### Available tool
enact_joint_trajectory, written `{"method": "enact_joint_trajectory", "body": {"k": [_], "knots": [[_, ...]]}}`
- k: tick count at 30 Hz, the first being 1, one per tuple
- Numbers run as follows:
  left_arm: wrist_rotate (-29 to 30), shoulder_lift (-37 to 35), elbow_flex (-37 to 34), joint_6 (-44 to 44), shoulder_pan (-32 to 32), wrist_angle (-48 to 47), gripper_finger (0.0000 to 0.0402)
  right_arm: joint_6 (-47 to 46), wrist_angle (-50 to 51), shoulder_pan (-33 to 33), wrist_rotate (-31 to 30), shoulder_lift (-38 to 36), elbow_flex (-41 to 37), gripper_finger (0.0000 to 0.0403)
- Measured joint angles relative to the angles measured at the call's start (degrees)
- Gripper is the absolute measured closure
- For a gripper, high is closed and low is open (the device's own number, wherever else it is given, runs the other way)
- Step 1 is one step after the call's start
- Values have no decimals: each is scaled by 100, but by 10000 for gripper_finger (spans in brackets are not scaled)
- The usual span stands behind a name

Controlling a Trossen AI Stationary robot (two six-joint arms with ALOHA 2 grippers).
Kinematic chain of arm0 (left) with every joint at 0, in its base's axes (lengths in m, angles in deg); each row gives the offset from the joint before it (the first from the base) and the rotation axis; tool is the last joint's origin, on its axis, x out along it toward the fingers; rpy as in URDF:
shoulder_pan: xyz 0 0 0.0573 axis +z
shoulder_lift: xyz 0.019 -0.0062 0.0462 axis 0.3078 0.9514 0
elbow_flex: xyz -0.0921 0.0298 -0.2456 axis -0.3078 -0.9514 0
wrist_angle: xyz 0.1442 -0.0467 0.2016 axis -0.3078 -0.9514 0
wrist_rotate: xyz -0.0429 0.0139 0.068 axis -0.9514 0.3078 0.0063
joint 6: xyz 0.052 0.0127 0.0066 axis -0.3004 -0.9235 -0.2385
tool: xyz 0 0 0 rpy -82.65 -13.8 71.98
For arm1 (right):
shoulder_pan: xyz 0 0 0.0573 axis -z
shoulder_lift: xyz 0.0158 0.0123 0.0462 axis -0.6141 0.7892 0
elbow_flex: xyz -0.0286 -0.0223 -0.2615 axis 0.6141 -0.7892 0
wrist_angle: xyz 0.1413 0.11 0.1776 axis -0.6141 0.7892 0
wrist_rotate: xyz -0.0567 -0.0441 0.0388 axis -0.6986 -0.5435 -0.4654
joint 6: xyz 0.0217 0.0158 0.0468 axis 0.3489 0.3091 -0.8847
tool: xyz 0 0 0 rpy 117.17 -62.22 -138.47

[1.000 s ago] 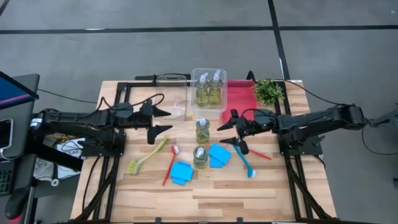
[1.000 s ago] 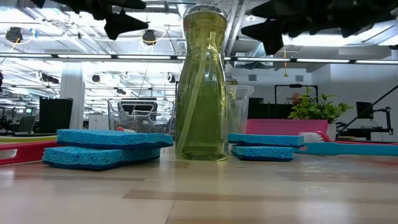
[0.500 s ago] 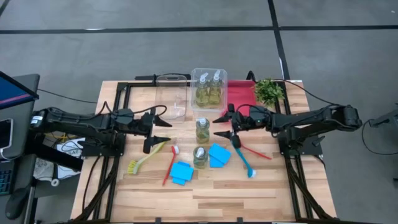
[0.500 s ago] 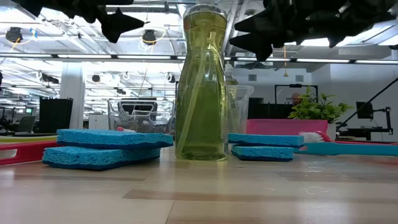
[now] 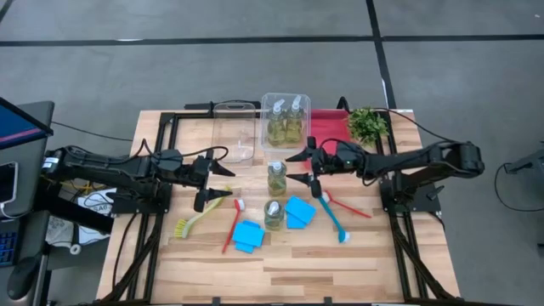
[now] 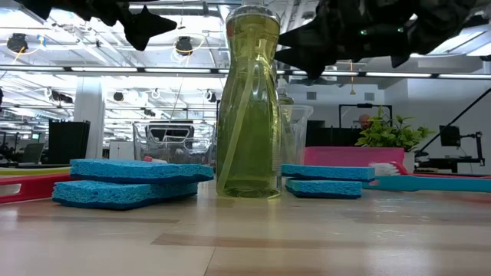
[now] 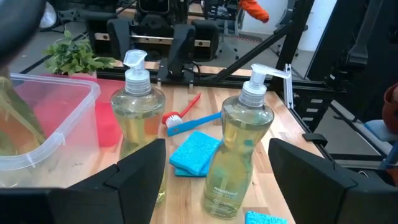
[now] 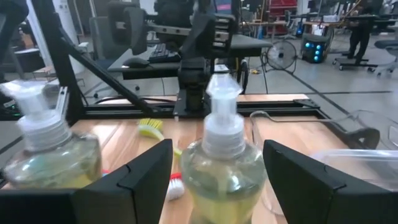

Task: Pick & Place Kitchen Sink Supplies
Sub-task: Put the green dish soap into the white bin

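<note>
High view, left gripper (image 5: 219,183): fingers spread wide, holding nothing, above the table left of the bottles.
High view, right gripper (image 5: 297,167): fingers spread wide, empty, just right of the middle bottle (image 5: 277,178).
High view, supplies: two bottles stand in the clear bin (image 5: 286,102); the front bottle (image 5: 274,214) stands between two stacks of blue sponges (image 5: 247,235). Yellow-green brush (image 5: 201,213), red brush (image 5: 232,224) and blue brush (image 5: 333,217) lie flat on the table (image 5: 289,272).
Low view, front bottle (image 6: 247,107): upright, sponges (image 6: 130,182) on either side; dark gripper shapes hang overhead.
Left wrist view, fingers (image 7: 140,174): apart, framing two pump bottles (image 7: 239,149); the sponges and brushes lie beyond them.
Right wrist view, fingers (image 8: 146,171): apart, with a bottle (image 8: 219,163) between them; contact cannot be told.
</note>
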Motion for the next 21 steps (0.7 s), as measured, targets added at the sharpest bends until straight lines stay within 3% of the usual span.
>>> {"method": "enact_joint_trajectory", "body": {"k": [21], "knots": [[0, 4, 0, 0, 2, -2, 114, 299, 12, -13, 4, 1164, 1174, 159]]}}
